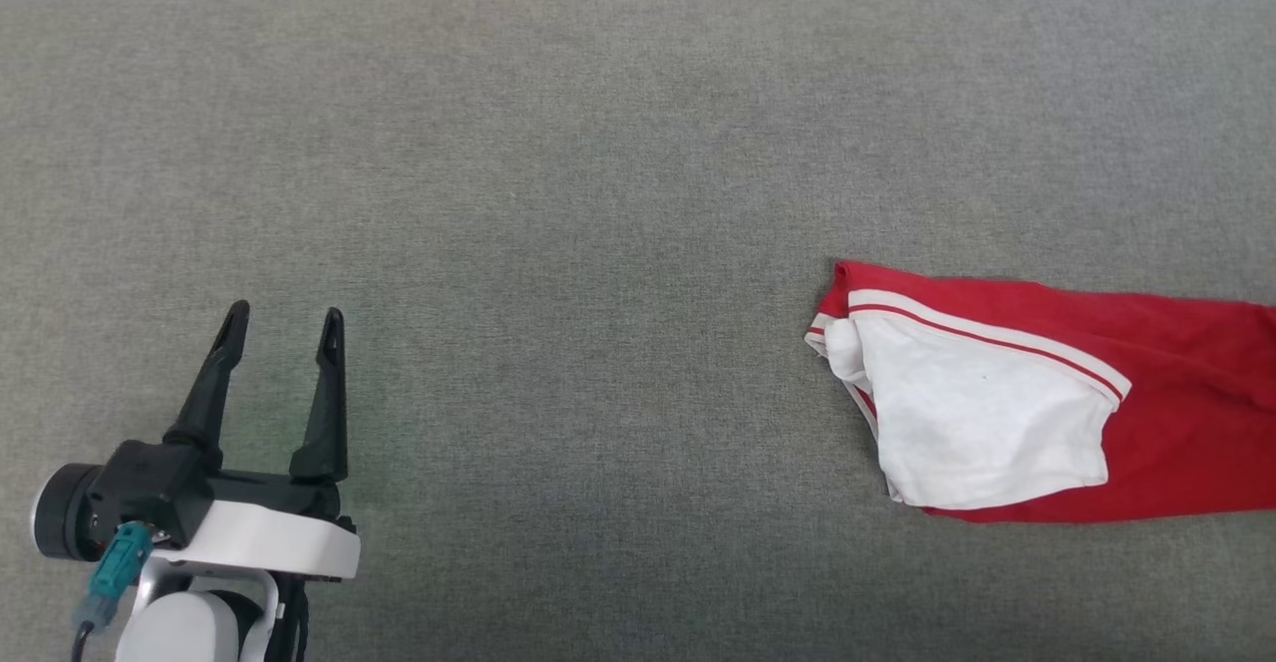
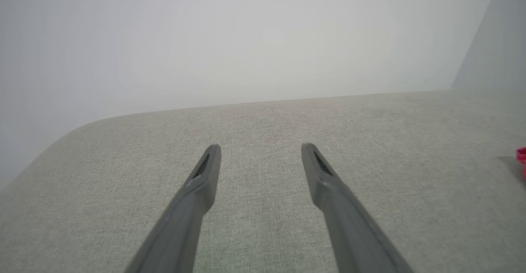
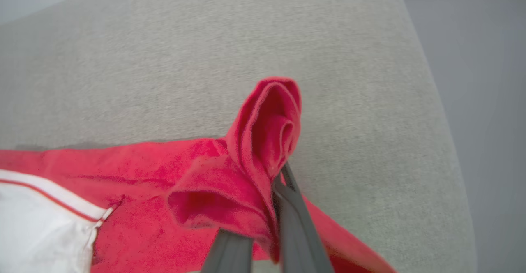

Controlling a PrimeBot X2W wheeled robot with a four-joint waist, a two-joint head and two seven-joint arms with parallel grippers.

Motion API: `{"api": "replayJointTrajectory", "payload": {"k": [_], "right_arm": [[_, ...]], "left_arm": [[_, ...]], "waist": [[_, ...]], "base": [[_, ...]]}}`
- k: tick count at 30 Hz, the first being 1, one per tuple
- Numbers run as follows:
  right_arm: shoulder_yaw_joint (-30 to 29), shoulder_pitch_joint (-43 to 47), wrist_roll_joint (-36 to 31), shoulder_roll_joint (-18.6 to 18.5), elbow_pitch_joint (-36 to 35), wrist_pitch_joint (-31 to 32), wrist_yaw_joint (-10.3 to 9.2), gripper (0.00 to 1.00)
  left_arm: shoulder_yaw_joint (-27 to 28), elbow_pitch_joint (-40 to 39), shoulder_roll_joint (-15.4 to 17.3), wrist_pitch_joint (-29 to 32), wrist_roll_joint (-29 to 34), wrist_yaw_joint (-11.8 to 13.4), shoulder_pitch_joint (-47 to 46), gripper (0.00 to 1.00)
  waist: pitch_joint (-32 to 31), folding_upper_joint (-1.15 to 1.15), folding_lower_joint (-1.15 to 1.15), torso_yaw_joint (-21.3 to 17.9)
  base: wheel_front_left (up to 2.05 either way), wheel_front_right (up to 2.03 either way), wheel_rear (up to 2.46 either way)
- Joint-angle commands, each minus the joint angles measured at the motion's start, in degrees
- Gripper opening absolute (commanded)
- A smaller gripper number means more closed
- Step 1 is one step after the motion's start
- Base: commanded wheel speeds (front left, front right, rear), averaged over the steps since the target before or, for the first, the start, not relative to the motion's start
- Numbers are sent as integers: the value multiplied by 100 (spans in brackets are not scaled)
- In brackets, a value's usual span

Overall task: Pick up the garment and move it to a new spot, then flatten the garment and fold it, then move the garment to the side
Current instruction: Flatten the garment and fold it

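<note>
The grey fabric-covered worktop (image 1: 598,144) takes up the whole head view. The garment (image 1: 1176,413) lies on it at about 4 o'clock, running off the picture's right edge as a narrow red band. Its white sleeve (image 1: 977,423) is laid over the near-left end, with the stripe trim along the sleeve's upper edge.

The left tool (image 1: 286,318) sits at 8 o'clock, well apart from the cloth. Its fingers are spread wide with nothing between them, pointing toward 12.

In the right wrist view, the right tool (image 3: 269,219) is clamped on a bunched fold (image 3: 267,125) of red cloth. The fold stands up past the fingertips toward 12 o'clock, while the rest of the shirt trails off toward 9.

This reads as a folding step, with one arm lifting the shirt's right end by a pinch. The narrow lie, with the sleeve tucked over, suggests it may already be folded, which would make this a later fold. That cannot be settled from here.

The next move calls for carrying the raised end left over the white part and laying it down. The release should come while the cloth is fully on the worktop, whose rounded edge lies near at 3 o'clock.
</note>
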Motion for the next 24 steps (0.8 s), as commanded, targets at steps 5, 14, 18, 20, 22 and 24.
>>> {"api": "replayJointTrajectory", "payload": {"k": [5,14,18,20,22,24], "right_arm": [[539,255,94,69,-1069,221,0,0],[1664,230,-38,411,-2478,674,0,0],[2242,42,-158,594,-2686,843,0,0],[2506,-95,-234,662,-2708,905,0,0],[2768,-222,-326,738,-2659,948,0,0],[3024,-356,-433,783,-2555,963,0,0]], "left_arm": [[-63,37,-53,-26,32,-17,67,100],[-172,119,-85,-26,-10,-17,65,100],[-188,142,-129,-26,23,-17,20,100],[-187,153,-146,-26,5,-17,-3,100],[-206,188,-161,-26,-46,-17,-29,100],[-212,204,-173,-26,-76,-17,-39,100]], "waist": [[-102,0,0,99],[-269,0,0,408],[-287,0,0,602],[-269,0,0,686],[-253,0,0,764],[-238,0,0,834]], "base": [[0,0,0],[0,0,0],[0,0,0],[0,0,0],[0,0,0],[0,0,0]]}}
